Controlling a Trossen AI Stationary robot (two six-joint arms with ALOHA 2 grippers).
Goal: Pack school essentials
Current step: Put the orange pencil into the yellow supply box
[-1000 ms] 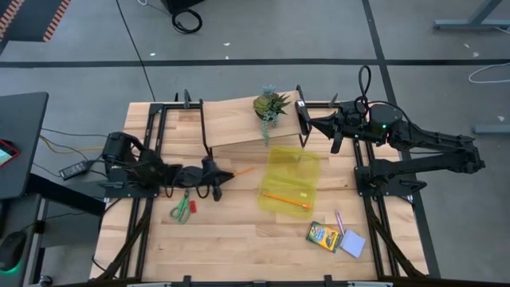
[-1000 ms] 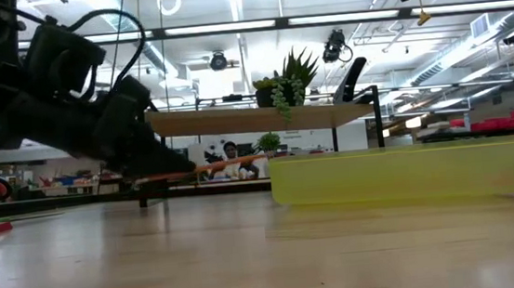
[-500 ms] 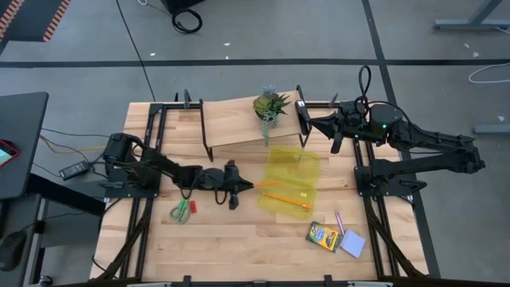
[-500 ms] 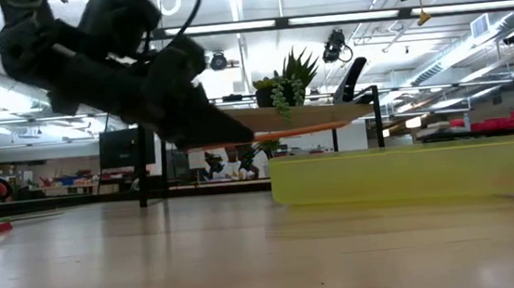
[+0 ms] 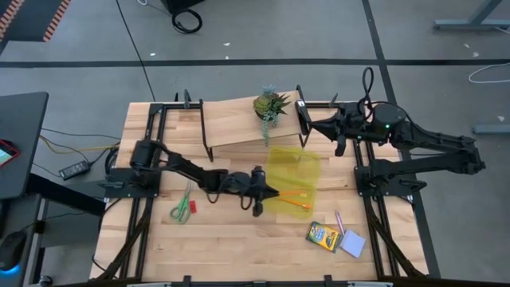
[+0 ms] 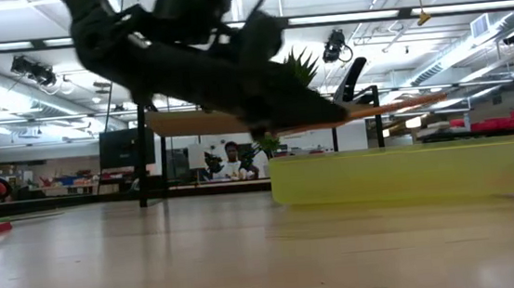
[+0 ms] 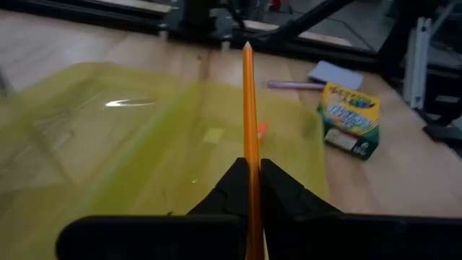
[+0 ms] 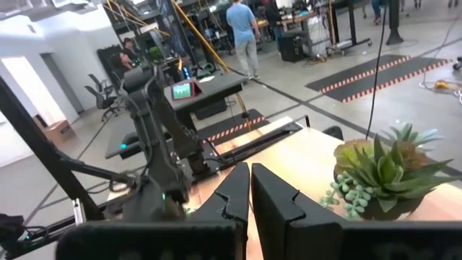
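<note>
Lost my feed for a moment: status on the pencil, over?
Left gripper shut on pencil, held above the yellow pouch. Right gripper shut, parked at the table's back edge by the plant. Nothing blocking.

The wooden table [image 5: 239, 239] stands on a grey concrete floor [image 5: 263, 32] with dark lines on it. A black cable [image 5: 187, 20] lies coiled on this floor. Behind the table is a large workshop hall with long ceiling lights [image 6: 358, 16]. Desks, office chairs [image 8: 101, 97] and striped floor mats [image 8: 382, 68] are there, and people [image 8: 242, 32] stand far off.
</note>
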